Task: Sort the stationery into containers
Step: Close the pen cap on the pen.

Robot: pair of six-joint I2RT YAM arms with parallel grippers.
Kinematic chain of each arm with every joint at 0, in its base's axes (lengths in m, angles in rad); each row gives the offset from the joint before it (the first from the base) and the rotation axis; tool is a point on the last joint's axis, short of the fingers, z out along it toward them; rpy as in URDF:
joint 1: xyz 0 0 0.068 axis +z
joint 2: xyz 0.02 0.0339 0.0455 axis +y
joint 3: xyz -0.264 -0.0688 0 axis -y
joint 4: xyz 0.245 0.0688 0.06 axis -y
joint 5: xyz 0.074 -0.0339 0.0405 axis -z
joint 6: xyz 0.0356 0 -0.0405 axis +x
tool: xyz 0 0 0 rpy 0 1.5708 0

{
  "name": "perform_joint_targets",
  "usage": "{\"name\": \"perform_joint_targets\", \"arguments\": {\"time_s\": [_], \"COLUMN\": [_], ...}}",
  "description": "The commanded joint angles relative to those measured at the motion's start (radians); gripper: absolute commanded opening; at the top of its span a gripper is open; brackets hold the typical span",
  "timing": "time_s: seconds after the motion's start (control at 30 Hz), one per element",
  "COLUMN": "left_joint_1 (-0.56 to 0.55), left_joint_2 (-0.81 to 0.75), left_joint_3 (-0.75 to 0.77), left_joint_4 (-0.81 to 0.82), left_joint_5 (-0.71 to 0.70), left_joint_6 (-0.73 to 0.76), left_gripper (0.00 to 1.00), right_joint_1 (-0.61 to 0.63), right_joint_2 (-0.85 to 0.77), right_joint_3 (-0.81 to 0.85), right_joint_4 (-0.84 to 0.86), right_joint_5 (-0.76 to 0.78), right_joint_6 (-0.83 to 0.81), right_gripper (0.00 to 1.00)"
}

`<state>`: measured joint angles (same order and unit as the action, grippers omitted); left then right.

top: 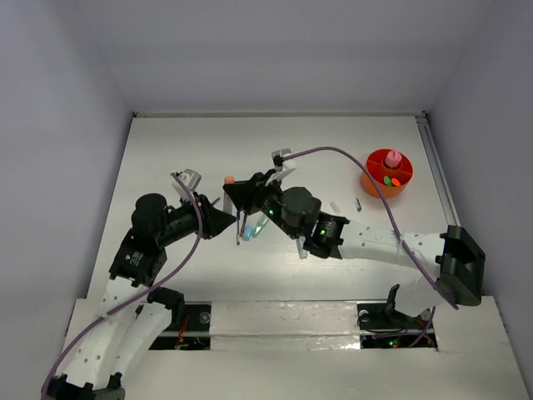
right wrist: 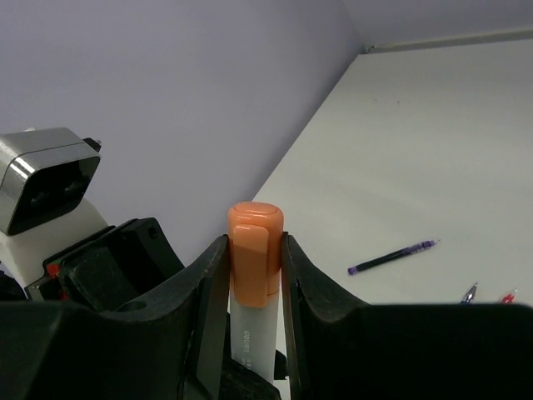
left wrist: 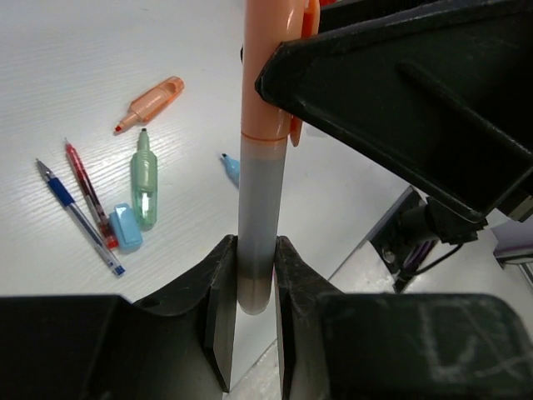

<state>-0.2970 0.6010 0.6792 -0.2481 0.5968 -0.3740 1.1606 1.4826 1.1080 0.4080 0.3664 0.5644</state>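
Gripping one orange-capped marker (left wrist: 262,187) betw. them: L gripper (left wrist: 256,279) clamped on its grey barrel end, R gripper (right wrist: 254,258) clamped on the cap, over mid table (top: 208,142). Orange holder (top: 372,187) sits far right, well apart. Red pen (left wrist: 87,196) & blue pen (left wrist: 79,218) lie on the table.
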Motion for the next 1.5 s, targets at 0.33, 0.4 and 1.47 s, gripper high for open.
{"name": "perform_joint_targets", "arguments": {"time_s": [0.33,0.4,1.47], "left_joint_1": [0.024,0.024,-0.04], "left_joint_2": [0.132,0.14,0.019], "left_joint_3": [0.276,0.28,-0.17], "left_joint_4": [0.351,0.354,0.642], "left_joint_5": [-0.115,-0.121,0.319], "left_joint_6": [-0.052,-0.051,-0.279], "left_gripper": [0.0,0.0,0.0], "right_joint_1": [0.106,0.116,-0.325], "right_joint_2": [-0.03,-0.028,-0.257], "right_joint_3": [-0.264,-0.266,-0.068], "right_joint_4": [-0.104,-0.104,-0.068], "right_joint_5": [-0.063,-0.061,-0.98], "right_joint_6": [0.121,0.121,-0.17], "right_gripper": [0.0,0.0,0.96]}}
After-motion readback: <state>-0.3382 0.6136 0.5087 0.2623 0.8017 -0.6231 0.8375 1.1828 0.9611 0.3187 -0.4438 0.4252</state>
